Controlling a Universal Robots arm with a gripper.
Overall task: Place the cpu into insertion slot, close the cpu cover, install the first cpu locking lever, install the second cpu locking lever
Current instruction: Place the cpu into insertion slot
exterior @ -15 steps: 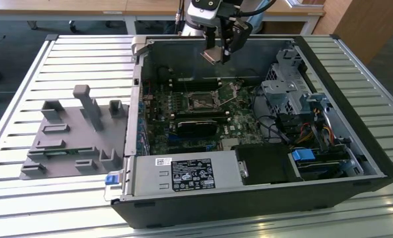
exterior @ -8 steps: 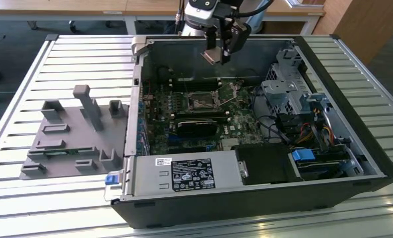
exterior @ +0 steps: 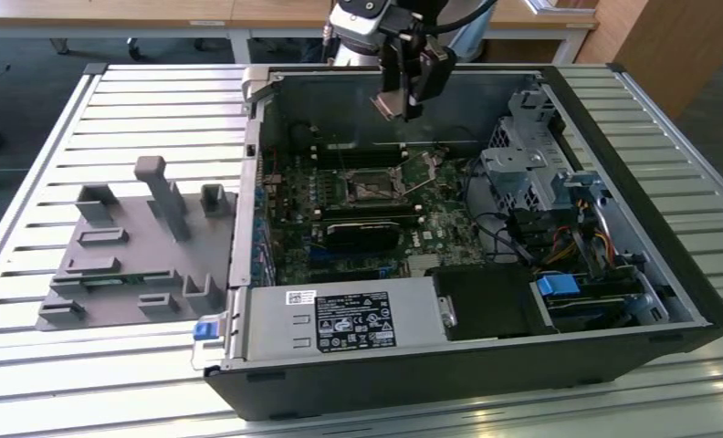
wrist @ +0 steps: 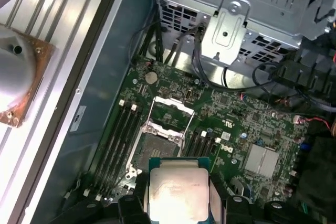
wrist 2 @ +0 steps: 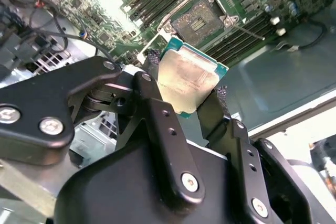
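The black two-fingered gripper (exterior: 404,99) hangs over the back half of an open black desktop computer case (exterior: 459,388), which lies on its side on a slatted light-metal table (exterior: 81,383). Its fingers are drawn in only as far as the chip's width. They clamp the small flat square cpu (wrist 2: 189,80) with the silvery-grey metal top and green edge by two opposite sides. In both wrist views the cpu sits between the fingertips with its metal face towards the cameras, clear of the board below it. The green motherboard (wrist: 247,124) lies well beneath. On it the small square dark insertion slot (wrist 2: 198,20) with the silver metal rim stands uncovered and without a chip, flanked by long narrow black memory slots (wrist: 118,135). In the first wrist view the thin silver cpu cover (wrist: 174,105), a frame plate with a cut-out centre, is folded back at one side of the slot. A grey moulded fixture (exterior: 130,260) rests on the table on the exterior view's left of the case.
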